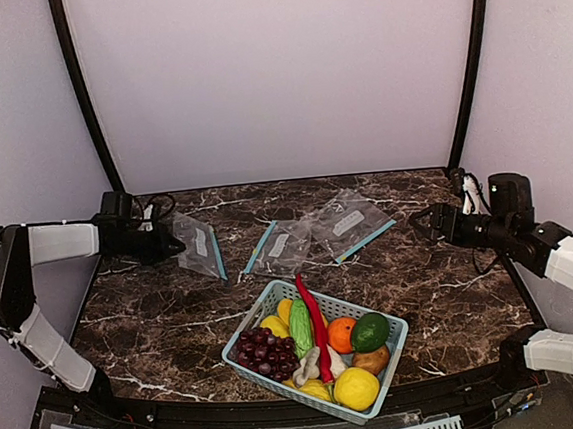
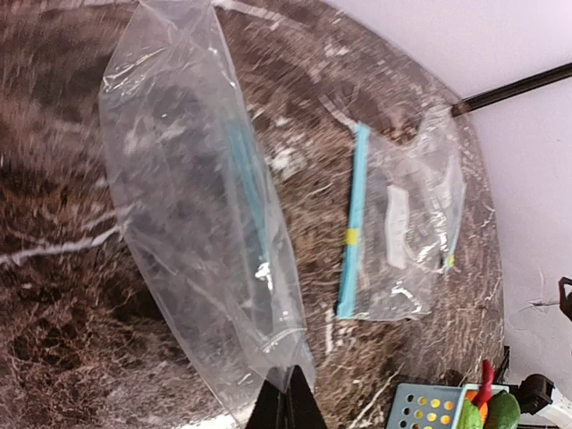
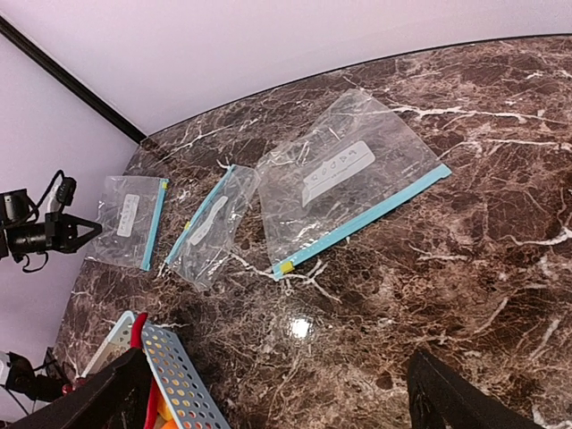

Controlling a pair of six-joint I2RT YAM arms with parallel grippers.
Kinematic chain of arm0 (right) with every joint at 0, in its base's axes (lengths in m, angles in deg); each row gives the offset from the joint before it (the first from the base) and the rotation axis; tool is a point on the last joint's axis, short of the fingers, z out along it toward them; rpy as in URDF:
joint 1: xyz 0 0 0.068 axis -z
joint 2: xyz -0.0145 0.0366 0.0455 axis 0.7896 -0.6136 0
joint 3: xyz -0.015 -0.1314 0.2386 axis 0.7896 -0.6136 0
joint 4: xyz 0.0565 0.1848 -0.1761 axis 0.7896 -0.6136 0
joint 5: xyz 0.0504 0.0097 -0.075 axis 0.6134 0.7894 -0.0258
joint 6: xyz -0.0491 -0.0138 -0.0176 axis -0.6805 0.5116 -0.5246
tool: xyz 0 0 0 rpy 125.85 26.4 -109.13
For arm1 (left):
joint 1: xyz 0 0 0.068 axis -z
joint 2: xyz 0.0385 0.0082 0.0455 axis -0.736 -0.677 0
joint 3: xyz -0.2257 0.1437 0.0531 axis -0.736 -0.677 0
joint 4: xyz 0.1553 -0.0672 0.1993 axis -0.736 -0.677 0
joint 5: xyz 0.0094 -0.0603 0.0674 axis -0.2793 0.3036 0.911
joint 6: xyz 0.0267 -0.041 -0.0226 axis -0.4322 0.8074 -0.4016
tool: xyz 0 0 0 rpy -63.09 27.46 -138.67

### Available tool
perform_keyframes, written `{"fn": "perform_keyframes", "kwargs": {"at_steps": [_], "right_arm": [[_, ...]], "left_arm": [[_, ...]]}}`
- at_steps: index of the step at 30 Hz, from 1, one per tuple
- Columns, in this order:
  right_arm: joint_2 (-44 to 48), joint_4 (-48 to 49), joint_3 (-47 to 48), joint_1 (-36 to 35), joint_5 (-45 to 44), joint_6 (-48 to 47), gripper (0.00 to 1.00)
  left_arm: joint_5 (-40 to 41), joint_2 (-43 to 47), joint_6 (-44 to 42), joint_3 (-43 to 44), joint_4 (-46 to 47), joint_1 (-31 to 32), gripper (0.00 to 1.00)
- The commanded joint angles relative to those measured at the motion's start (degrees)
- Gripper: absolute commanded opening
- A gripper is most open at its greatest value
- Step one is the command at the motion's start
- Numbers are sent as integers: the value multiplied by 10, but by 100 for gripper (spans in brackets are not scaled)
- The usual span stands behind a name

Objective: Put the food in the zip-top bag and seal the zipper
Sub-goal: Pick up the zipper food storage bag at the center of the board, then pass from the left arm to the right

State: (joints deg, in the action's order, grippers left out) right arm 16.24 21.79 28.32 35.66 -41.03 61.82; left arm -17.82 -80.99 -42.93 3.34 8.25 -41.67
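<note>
The zip-top bag (image 1: 199,245) is held up at the back left, and my left gripper (image 1: 174,246) is shut on its near edge. In the left wrist view the clear bag (image 2: 197,206) stretches away from the pinched corner at my left gripper (image 2: 287,393). Its light blue zipper (image 2: 246,179) shows through the plastic. The orange (image 1: 341,334), avocado (image 1: 370,332) and bumpy gourd (image 1: 300,326) sit in the blue basket (image 1: 395,361). My right gripper (image 1: 420,225) hovers open at the right, holding nothing (image 3: 275,357).
Two more clear bags lie at the back, a middle one (image 1: 281,245) and a larger right one (image 1: 353,224). The basket also holds a red chili (image 1: 316,327), purple grapes (image 1: 260,352) and yellow fruit (image 1: 355,387). Black frame posts stand at the rear corners.
</note>
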Motion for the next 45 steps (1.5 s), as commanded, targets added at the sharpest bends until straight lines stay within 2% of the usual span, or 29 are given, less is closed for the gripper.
{"fn": "perform_keyframes", "kwargs": {"at_steps": [1,3,5,9,12,16,20,24,29,32,40,45], "right_arm": [[5,59,-5,-5,46,22,97],[2,73,0,-14,48,31,97],[-2,91,5,-27,51,44,97],[-20,184,5,-74,58,82,95],[-55,234,27,-112,58,92,92],[-124,292,69,-152,73,96,82],[-179,381,101,-180,125,115,66],[-213,442,129,-210,162,112,60],[-243,483,152,-228,183,111,45],[-257,507,163,-234,199,111,42],[-288,484,197,-243,190,101,37],[-296,502,201,-244,201,112,30]], "left_arm": [[-41,102,4,-34,105,8,1],[-71,137,5,-47,140,10,1],[-115,171,11,-63,214,17,1],[-205,230,42,-96,335,44,1],[-251,256,53,-100,358,69,1],[-305,255,82,-99,394,131,1],[-323,244,97,-98,412,177,1],[-337,228,130,-102,450,199,1],[-347,220,147,-106,474,212,1],[-343,220,146,-107,473,216,1],[-346,217,142,-106,466,224,1],[-344,217,134,-105,457,232,1]]}}
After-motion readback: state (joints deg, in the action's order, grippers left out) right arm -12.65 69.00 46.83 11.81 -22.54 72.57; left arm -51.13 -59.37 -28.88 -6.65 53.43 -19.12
